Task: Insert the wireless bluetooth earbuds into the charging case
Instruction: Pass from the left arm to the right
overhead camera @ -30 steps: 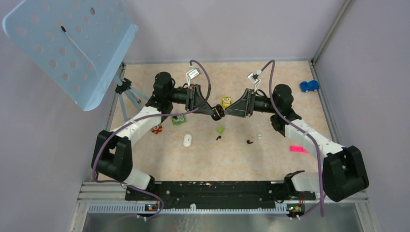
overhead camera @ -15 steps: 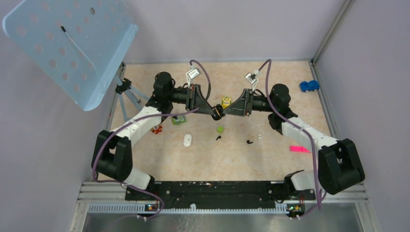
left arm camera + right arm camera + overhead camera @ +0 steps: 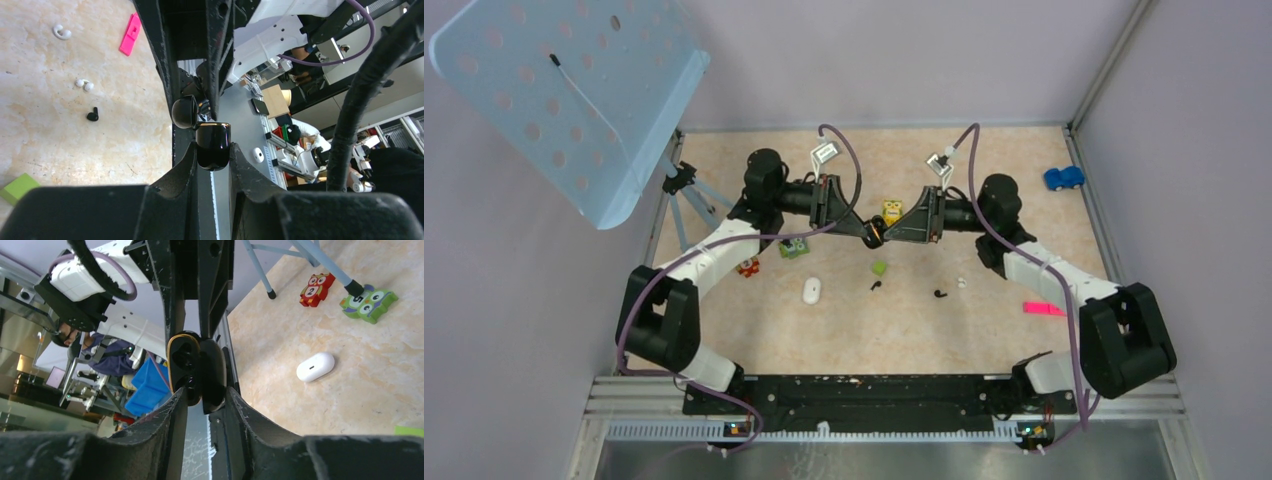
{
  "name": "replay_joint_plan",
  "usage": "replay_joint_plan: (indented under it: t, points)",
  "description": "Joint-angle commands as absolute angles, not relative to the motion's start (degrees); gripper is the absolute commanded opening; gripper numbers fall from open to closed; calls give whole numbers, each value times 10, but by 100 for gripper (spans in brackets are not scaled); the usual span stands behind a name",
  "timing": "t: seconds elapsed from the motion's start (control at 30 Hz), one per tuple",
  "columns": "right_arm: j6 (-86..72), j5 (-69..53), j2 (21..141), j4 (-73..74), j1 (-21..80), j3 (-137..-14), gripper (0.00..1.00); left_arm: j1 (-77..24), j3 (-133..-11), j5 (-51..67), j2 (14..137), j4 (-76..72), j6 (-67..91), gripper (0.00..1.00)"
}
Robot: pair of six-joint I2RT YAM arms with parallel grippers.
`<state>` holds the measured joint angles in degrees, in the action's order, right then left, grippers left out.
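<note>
Right claw (image 3: 205, 392) is closing onto the charging case (image 3: 213, 142) the left claw (image 3: 212, 150) grips; only right wrist shows sockets (image 3: 182, 357).

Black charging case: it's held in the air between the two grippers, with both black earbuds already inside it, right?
No. The black charging case is held in the air between the left gripper and right gripper, but both black earbuds lie on the table, as the top view shows.

The right gripper (image 3: 206, 396) is closing on the charging case (image 3: 192, 367) (its arm (image 3: 1044, 275) edged left).
</note>
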<state>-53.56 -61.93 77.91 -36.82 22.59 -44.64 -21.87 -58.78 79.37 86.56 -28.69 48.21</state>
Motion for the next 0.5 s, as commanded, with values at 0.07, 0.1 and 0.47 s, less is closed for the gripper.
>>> replay_joint_plan:
  t: [0.07, 0.1, 0.47]
  points:
    - [-463, -632, 770, -316, 246, -465, 35, -221, -608, 792, 871, -296, 466, 0]
    - [-460, -627, 769, -308, 246, -467, 33, -221, -609, 791, 870, -292, 463, 0]
    - [-462, -598, 764, -308, 245, -466, 34, -221, -606, 792, 866, -274, 451, 0]
